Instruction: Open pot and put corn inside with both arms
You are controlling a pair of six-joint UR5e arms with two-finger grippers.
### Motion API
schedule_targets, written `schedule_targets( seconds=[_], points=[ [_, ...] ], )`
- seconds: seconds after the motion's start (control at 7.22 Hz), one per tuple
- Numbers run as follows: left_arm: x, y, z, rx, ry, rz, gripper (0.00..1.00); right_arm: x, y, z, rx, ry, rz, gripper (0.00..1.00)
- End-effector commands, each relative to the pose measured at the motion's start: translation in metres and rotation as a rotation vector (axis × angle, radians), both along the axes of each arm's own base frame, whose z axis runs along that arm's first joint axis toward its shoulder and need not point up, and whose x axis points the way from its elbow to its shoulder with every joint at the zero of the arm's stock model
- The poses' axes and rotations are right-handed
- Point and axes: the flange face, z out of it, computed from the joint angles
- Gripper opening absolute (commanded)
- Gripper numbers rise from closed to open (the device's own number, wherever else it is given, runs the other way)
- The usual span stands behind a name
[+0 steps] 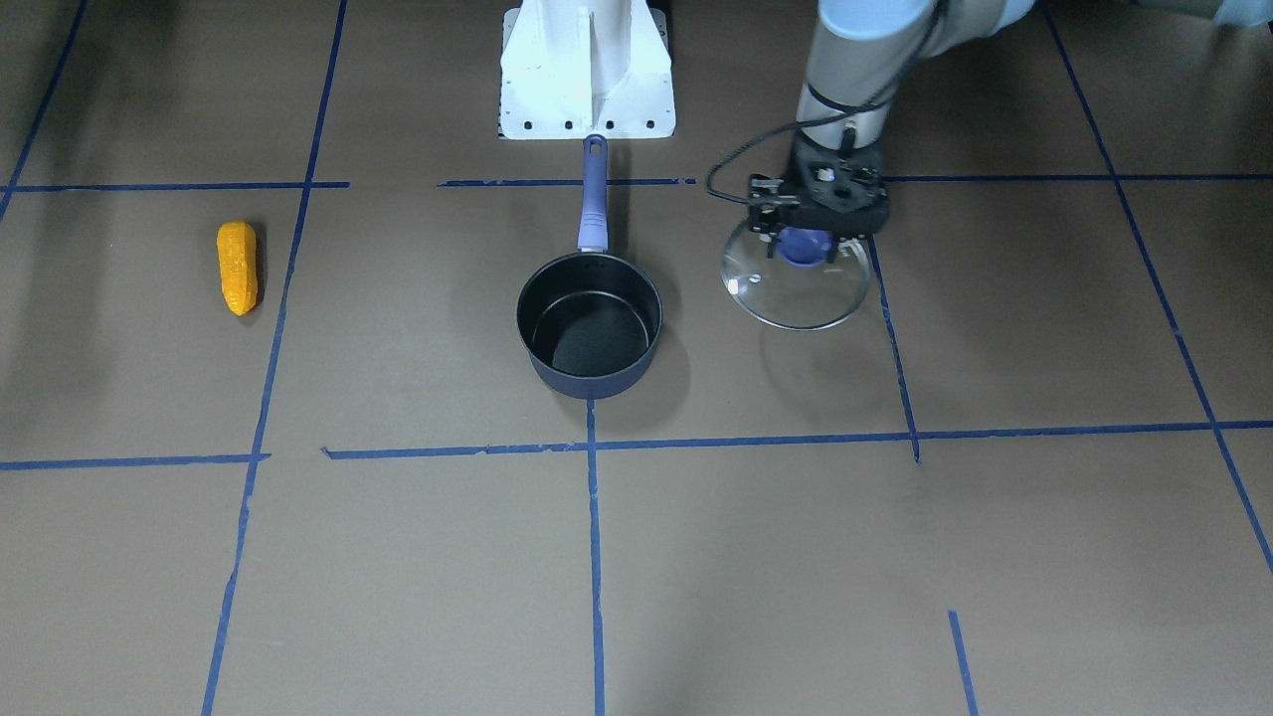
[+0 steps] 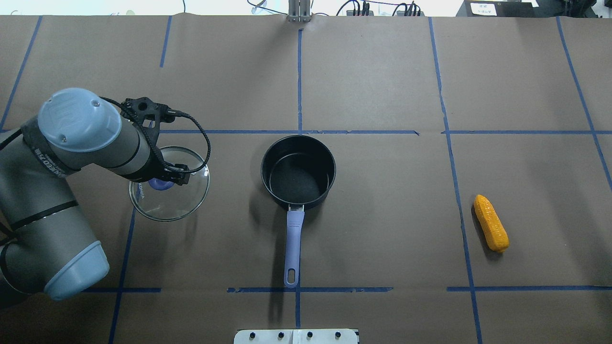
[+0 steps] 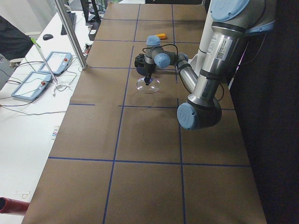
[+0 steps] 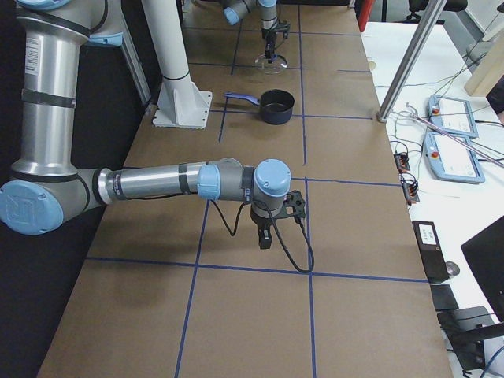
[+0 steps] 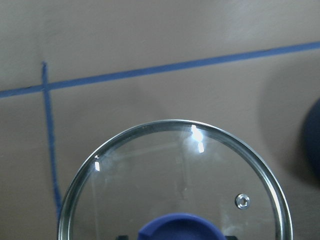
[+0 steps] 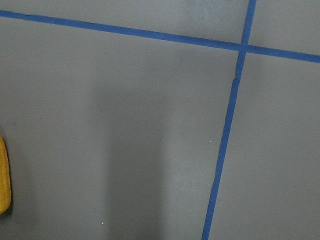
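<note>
**Lid off the pot, corn cob lies apart on taped tabletop**

Front-facing: the left gripper [image 1: 806,242] is clamped on the blue knob [image 1: 802,252] of the glass lid [image 1: 796,296], held beside the open, empty pot [image 1: 587,384] on the robot's left. The lid's shadow falls on the brown paper [image 1: 418,557] that covers the table. The corn cob [image 1: 238,267] lies well apart on the robot's right, past a line of blue tape [image 1: 269,378]. The white base stand [image 1: 587,75] sits just beyond the pot's handle [image 1: 594,194].

Overhead: tape rules the paper into rectangles, and the handle points back toward the robot. Cables [image 2: 377,6] crowd the table's far edge.

Exterior left: a white desk [image 3: 28,121] carrying two teach pendants [image 3: 32,86] runs along the operators' side.

Exterior right: the right gripper [image 4: 265,236] hangs fingers-down over bare paper. Whether it is parted or closed cannot be told.

Left wrist: the lid's steel rim fills the lower frame, near a tape crossing.

Right wrist: a sliver of cob shows at the frame's left edge.
</note>
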Motion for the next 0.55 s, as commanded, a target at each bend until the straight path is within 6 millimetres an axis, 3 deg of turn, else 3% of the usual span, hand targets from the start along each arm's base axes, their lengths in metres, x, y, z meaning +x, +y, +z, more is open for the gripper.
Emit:
schedule_targets(
  seconds=[0.0, 0.28, 0.42],
  points=[
    [0.022, -0.005, 0.038, -0.054, 0.026, 0.051, 0.0, -0.003, 0.0, 0.0, -0.001, -0.001, -0.007, 1.0],
    [0.038, -0.013, 0.06, -0.059, 0.052, 0.032, 0.0, -0.006, 0.0, 0.0, -0.001, -0.002, -0.013, 1.0],
    [0.039, -0.014, 0.06, -0.055, 0.06, 0.031, 0.01, -0.007, 0.0, 0.0, -0.001, -0.002, -0.015, 1.0]
  ],
)
